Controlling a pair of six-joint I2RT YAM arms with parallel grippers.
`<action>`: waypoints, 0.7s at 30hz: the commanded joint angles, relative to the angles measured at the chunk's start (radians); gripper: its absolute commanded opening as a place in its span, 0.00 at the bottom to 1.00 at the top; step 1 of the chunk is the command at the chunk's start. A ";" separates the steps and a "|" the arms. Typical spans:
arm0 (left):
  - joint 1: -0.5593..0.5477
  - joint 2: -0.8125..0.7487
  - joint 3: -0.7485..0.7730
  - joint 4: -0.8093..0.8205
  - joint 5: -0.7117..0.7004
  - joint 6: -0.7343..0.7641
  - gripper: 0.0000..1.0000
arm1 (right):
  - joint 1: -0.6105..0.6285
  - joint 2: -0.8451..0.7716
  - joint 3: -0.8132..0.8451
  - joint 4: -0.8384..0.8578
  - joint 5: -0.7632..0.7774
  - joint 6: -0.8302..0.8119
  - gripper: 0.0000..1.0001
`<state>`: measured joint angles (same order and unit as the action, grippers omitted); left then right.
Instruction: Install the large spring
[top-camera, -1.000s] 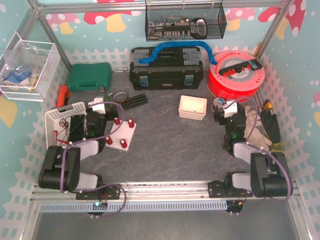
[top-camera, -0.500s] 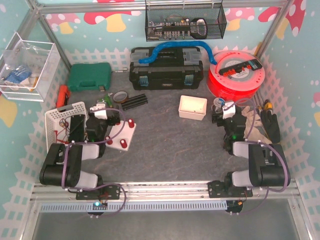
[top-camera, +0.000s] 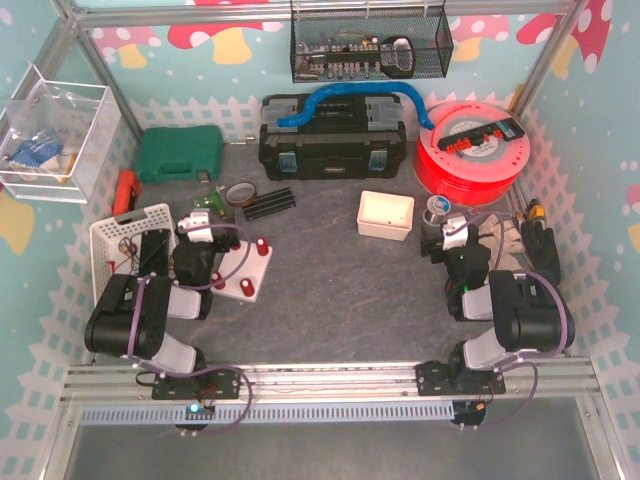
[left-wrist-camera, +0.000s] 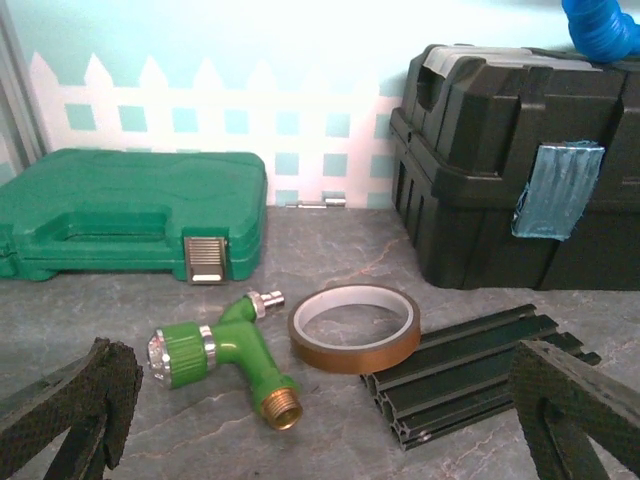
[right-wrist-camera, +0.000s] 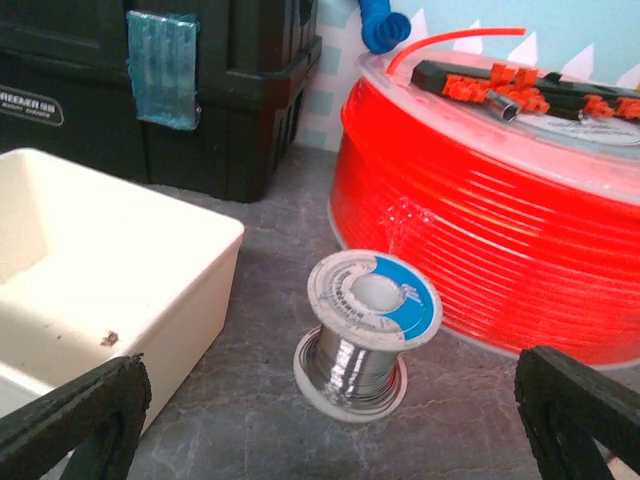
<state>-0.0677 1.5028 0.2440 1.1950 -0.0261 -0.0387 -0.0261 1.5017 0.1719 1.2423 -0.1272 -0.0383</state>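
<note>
Though neither holds anything, the left gripper (left-wrist-camera: 320, 405) stands wide open facing a tape roll (left-wrist-camera: 354, 327), and the right gripper (right-wrist-camera: 332, 400) stands wide open facing a wire spool (right-wrist-camera: 366, 330).

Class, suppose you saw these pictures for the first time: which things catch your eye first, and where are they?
The red spool at the back right stands out most, bright against the grey table. Next comes the black toolbox at the back centre with a blue hose lying on its lid, then the green case at the back left.
</note>
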 joint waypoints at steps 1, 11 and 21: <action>-0.016 0.018 -0.040 0.118 -0.017 0.007 0.99 | -0.003 0.014 0.008 0.110 0.041 0.026 0.99; -0.013 0.023 -0.038 0.122 -0.013 0.005 0.99 | 0.000 0.009 0.030 0.061 0.171 0.072 0.99; -0.013 0.021 -0.039 0.122 -0.013 0.005 0.99 | 0.023 0.009 0.011 0.094 0.298 0.097 0.99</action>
<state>-0.0803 1.5204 0.2142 1.2854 -0.0334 -0.0368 -0.0116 1.5066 0.1871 1.2953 0.1181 0.0463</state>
